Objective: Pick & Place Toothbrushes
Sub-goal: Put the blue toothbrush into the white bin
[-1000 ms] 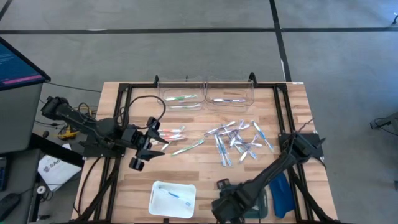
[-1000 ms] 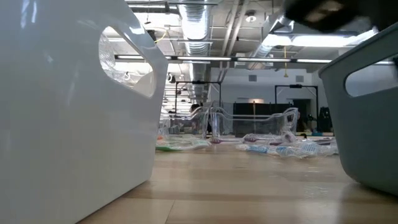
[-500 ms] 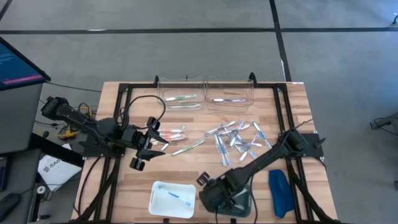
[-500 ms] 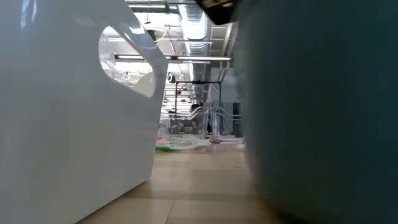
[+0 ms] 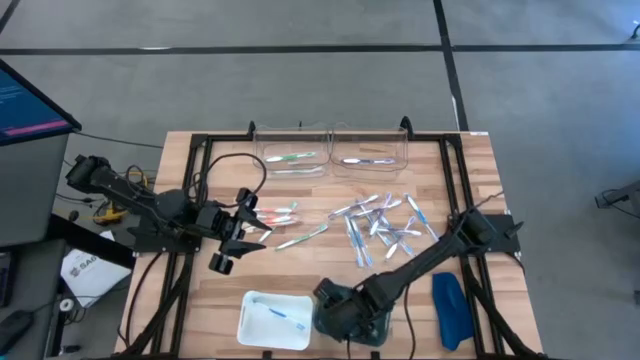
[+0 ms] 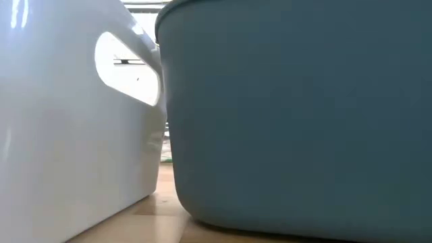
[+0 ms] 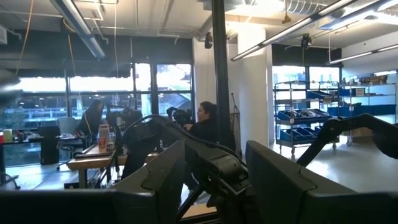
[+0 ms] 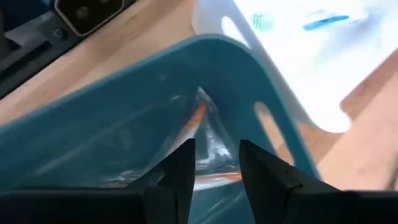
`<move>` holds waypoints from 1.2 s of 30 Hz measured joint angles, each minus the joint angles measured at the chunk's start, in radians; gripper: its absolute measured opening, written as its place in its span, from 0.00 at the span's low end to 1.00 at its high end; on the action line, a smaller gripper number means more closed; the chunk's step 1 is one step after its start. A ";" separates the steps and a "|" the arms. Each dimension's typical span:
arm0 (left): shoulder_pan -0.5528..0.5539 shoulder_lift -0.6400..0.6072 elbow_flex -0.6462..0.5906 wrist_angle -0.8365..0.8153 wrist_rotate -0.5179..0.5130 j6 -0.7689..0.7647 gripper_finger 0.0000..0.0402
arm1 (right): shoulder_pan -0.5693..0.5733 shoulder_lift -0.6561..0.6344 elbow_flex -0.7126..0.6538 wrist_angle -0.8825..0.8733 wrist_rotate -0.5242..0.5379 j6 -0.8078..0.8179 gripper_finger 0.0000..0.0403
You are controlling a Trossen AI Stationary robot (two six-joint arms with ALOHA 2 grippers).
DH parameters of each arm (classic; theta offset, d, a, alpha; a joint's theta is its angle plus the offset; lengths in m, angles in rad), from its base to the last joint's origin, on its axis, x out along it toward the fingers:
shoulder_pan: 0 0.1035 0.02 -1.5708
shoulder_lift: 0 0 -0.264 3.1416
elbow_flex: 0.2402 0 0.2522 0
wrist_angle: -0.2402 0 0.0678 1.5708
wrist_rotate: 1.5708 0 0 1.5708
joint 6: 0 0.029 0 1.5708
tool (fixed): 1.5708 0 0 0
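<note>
Clear-wrapped toothbrush (image 8: 200, 134) lies inside teal bin (image 8: 149, 112), just past right end effector (image 8: 214, 163), whose fingers stand parted, pinching nothing. Teal bin has slid across bench (image 5: 300, 270) to touch white tray (image 5: 277, 318). Loose toothbrushes (image 5: 383, 228) remain mid-bench. Left end effector (image 5: 262, 226) waits near pink ones; grip unreadable.

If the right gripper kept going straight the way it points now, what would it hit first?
Most likely the clear-wrapped toothbrush lying inside the teal bin; the right gripper points down into it. Depth is hard to judge.
</note>
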 joint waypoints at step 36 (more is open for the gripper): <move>0.000 0.000 0.000 0.002 -0.023 0.011 0.41 | 0.032 0.000 0.000 -0.162 0.056 0.322 0.30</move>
